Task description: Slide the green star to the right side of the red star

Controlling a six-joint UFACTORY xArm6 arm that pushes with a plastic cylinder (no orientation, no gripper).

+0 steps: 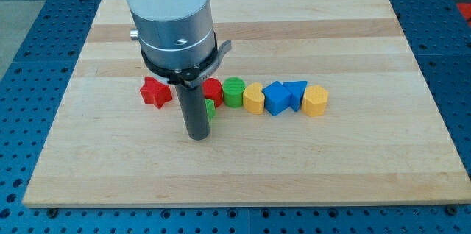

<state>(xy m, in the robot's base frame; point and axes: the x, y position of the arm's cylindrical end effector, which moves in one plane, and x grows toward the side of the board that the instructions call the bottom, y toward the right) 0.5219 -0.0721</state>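
Green star peeks out just right of the rod, mostly hidden behind it, touching my tip. Red star sits to the view's left, apart from it. No claw shows, so I cannot tell its state. More blocks line up rightward on the counter.

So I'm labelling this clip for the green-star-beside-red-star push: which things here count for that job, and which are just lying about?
Job:
red star
green star, mostly hidden behind the rod
my tip, at the green star's left

Lying about:
red block, shape unclear
green cylinder
yellow block
blue cube
blue triangle
yellow block
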